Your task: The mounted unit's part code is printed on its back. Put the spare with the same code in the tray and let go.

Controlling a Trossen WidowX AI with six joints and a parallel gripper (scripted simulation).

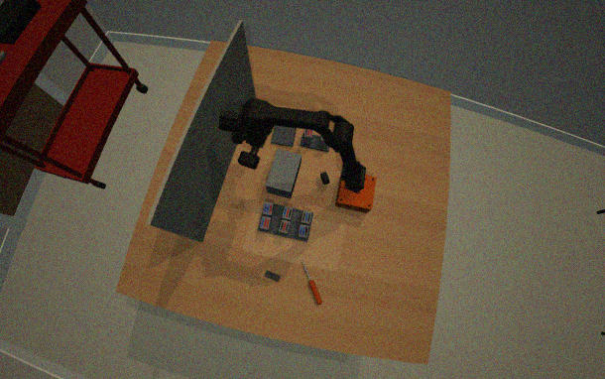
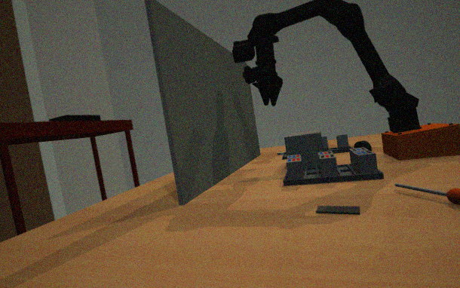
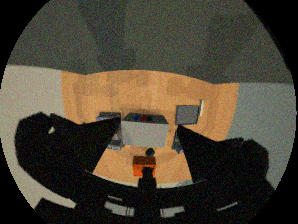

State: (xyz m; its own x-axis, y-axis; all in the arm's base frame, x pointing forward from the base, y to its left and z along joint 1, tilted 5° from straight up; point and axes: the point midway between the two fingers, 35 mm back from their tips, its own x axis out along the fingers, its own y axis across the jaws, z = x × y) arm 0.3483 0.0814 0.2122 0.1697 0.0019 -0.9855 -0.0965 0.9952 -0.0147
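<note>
The black end effector [image 2: 271,99] hangs high above the orange-brown wooden worktop [image 2: 226,241], fingers spread wide and gripping nothing, close beside the tall grey panel [image 2: 203,113]. The grey box-shaped mounted unit [image 1: 284,173] lies below and toward the arm's base. The dark rack of coloured-label spares [image 1: 286,221] sits in front of that unit.

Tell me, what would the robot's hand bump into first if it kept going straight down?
Probably the wooden tabletop, between the grey wall panel and the grey box. The open hand points down, but depth is unclear.
</note>
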